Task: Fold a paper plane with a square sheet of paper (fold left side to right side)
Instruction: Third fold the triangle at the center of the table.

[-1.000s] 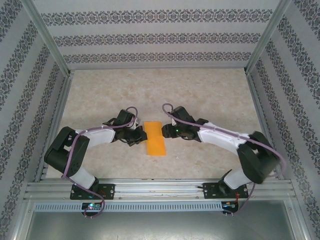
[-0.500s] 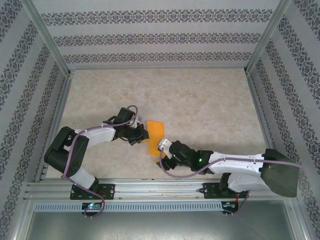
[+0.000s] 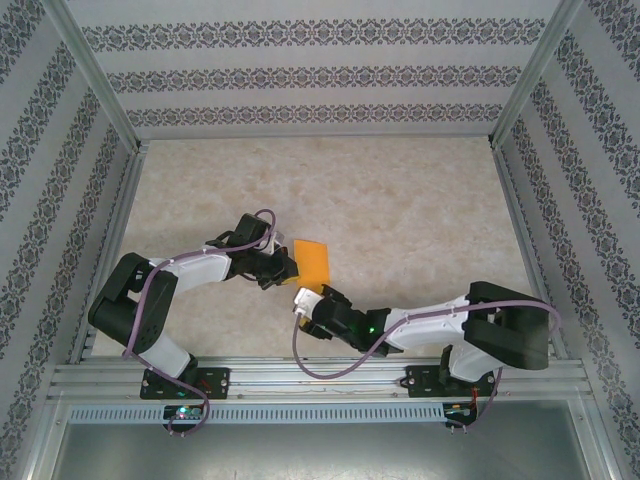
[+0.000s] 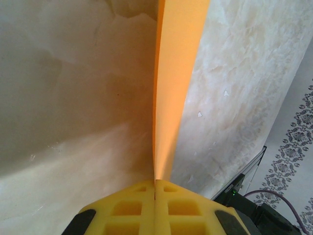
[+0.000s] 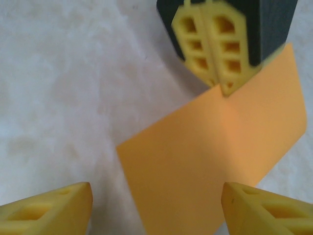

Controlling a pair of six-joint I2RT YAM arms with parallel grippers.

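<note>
The left tool (image 3: 284, 268) is clamping the folded square sheet of paper (image 3: 313, 261) by its left edge, on the middle of the counter (image 3: 400, 200). The right tool (image 3: 306, 300), fingers apart, is hovering at the sheet's near end, and the sheet's long axis is running near-to-far, straight away from it.

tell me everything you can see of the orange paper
The orange paper is thin, plain and unmarked, a narrow folded rectangle. It is at the middle of the table, long side pointing away from the arms. The left gripper is shut on its left edge. The right gripper hangs open by its near end, not gripping it.
</note>
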